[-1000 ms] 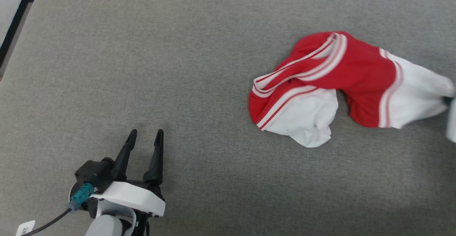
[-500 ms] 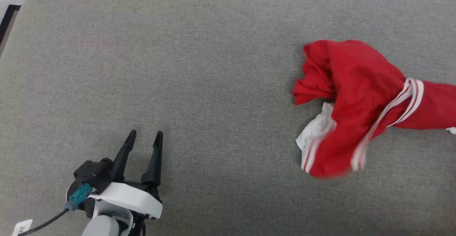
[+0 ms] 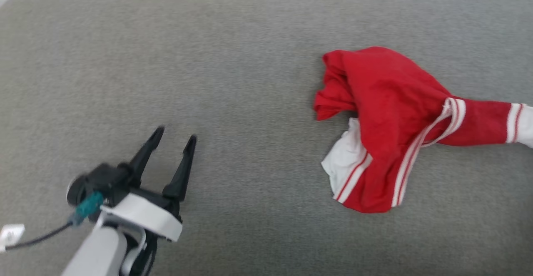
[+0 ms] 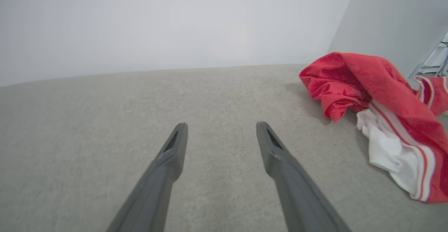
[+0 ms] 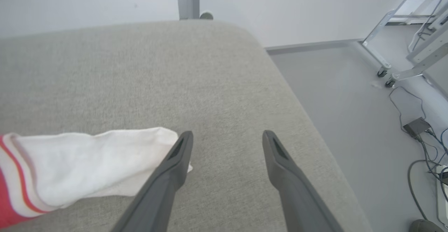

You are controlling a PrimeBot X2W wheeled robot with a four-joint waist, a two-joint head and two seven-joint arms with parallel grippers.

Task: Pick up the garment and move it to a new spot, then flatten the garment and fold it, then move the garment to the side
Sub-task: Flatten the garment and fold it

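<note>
Left gripper (image 3: 176,133): open, empty; garment (image 3: 387,113) well to its right. Right gripper (image 5: 228,134): open, empty; garment end beside its finger.

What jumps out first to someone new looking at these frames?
The crumpled red garment with white striped trim, lying on the right of the grey upholstered surface. The left gripper hangs open at the lower left, well apart from it. In the right wrist view, the garment's white end panel lies beside the open right gripper, with nothing between its fingers.
</note>
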